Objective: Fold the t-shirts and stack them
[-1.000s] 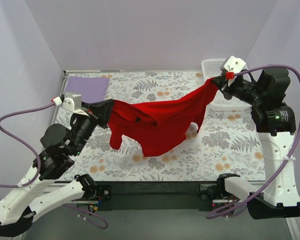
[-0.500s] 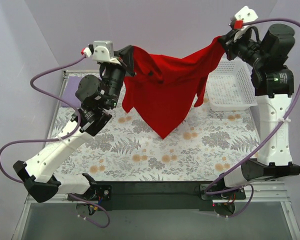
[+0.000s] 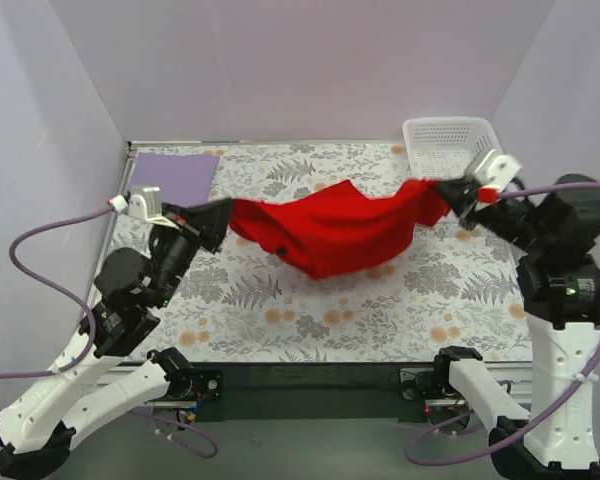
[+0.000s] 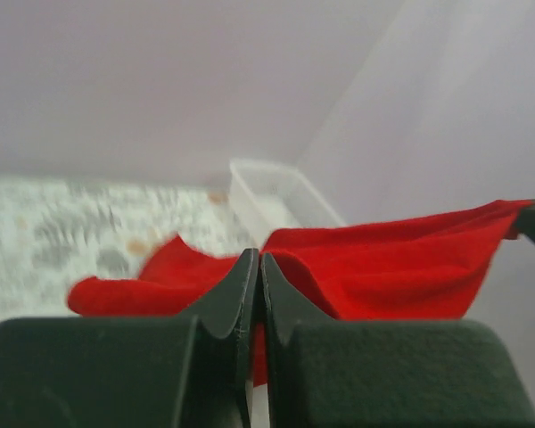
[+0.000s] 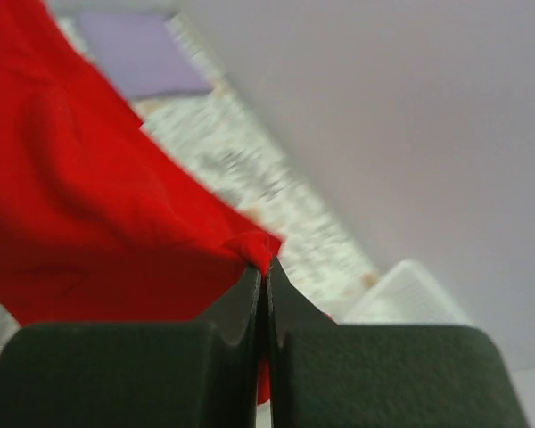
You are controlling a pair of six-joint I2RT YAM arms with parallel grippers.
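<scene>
Roughly halfway, judging by how things lie. Already folded, apparently: the pale lavender t-shirt [image 3: 173, 178], flat as a neat rectangle at the far left corner of the table [image 3: 280, 310], well apart from both arms.

Not yet folded: the red t-shirt [image 3: 330, 232], in the air above the middle of the table, stretched between the left gripper [image 3: 223, 212] and the right gripper [image 3: 450, 192]. Sagging in the middle, lowest part close to the floral surface or perhaps just touching it; hard to tell from above.

Left fingers pressed together on the cloth at one end, as seen in the left wrist view. Right fingers likewise pressed together, pinching a small bunch of red fabric at the other end. Just beyond the right gripper, at the far right corner, a white mesh basket [image 3: 442, 135].

Left to do, most likely: spread the red shirt flat on the table, fold it to a rectangle, then place it on the lavender one to make the stack. Possible difficulty: bunched, wrinkled cloth in the middle, so probably some smoothing needed before any fold.
</scene>
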